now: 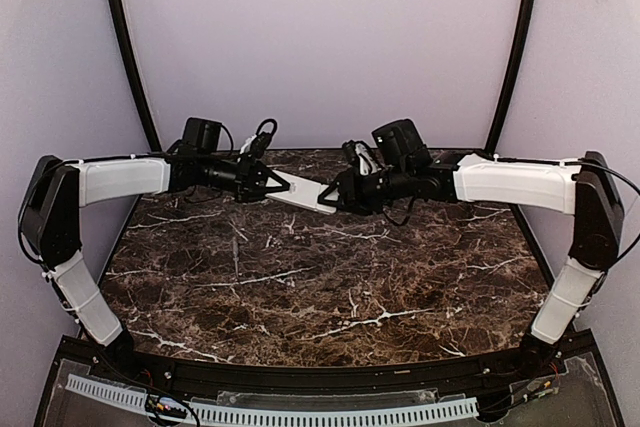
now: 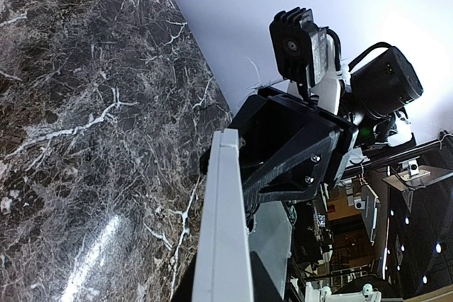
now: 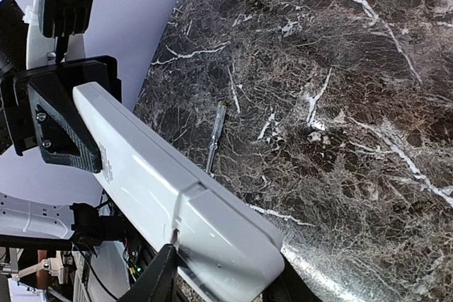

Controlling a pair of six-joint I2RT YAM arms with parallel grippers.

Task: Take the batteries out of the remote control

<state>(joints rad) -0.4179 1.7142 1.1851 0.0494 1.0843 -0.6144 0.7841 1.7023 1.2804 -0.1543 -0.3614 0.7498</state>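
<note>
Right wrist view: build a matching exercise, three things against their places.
Things:
1. slim white plastic remote control
2. thin grey rod-like tool
3. black left gripper

Places:
a. lying flat on the dark marble table
b. clamped on the remote's printed end
c. lifted above the table

Pairs: 1-c, 2-a, 3-b

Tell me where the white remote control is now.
In the top view, the remote control hangs over the far middle of the table, its ends pinched by the left fingers and right fingers.
</note>
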